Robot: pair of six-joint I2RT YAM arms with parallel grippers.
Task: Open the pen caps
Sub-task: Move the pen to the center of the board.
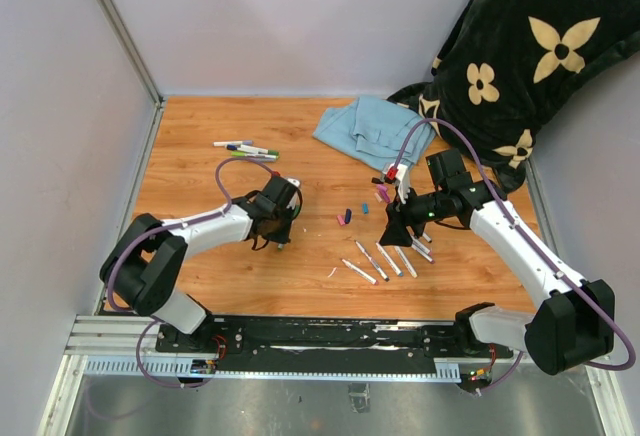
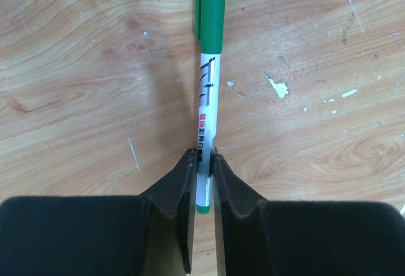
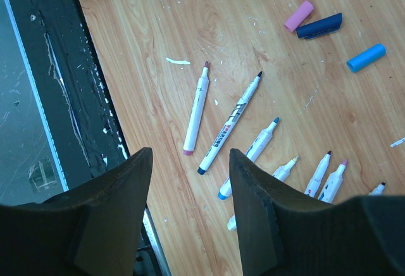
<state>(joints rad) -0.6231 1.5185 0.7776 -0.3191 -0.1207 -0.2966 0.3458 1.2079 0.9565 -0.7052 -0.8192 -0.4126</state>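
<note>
Left fingers (image 2: 180, 187) pinched tight on the white barrel of one green marker (image 2: 207, 111). Its green cap (image 2: 211, 4) is on, at 12 o'clock from the grip. Right fingers (image 3: 253, 206) roughly half apart, holding nothing, over the tabletop (image 3: 158, 23). Seven uncapped markers (image 3: 231, 124) below them. Three loose caps (image 3: 319, 26) at 1 o'clock: one pink, one dark blue, one light blue. One blue cloth (image 1: 375, 131) at 1 o'clock from the tabletop's middle.

Light: bright, even, diffuse from above. Shadows: faint, soft, left of green marker (image 2: 207, 99). Focus: right gripper fingers (image 3: 107, 213) slightly blurred.
</note>
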